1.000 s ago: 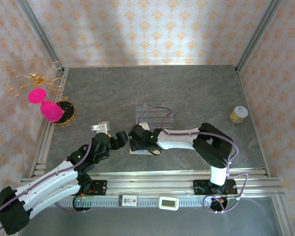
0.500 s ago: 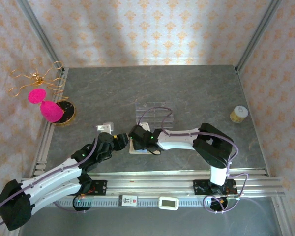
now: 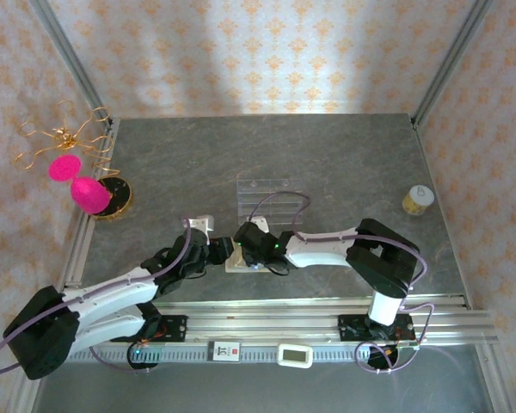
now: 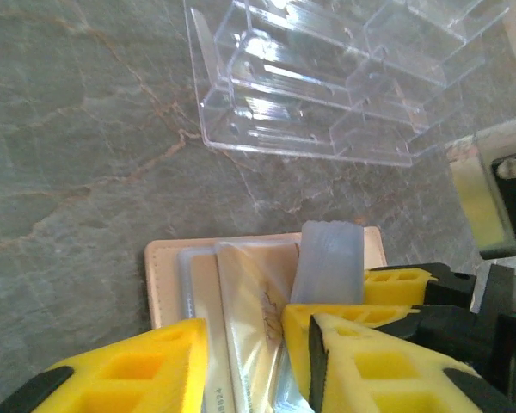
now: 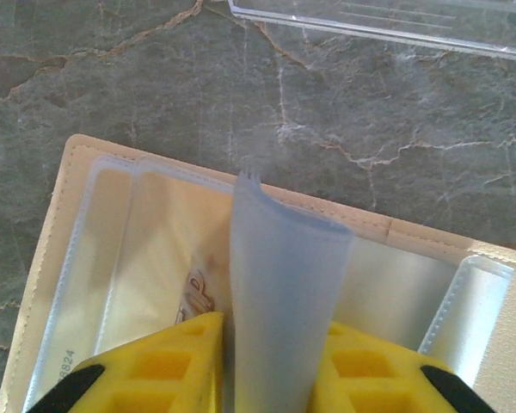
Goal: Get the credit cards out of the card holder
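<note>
Open card holder (image 5: 47, 249) on the desk (image 3: 344, 155), right fingers (image 5: 155, 361) clamped on its limp bluish flap (image 5: 284, 275), left fingers (image 4: 138, 370) apart over the stiff, slick gold card (image 4: 249, 292), likely best pinched edgewise.

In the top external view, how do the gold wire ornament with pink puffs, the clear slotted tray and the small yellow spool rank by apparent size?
1. Gold wire ornament with pink puffs: largest, though it stands tall and so nearer the camera.
2. Clear slotted tray.
3. Small yellow spool: plainly the smallest.
</note>
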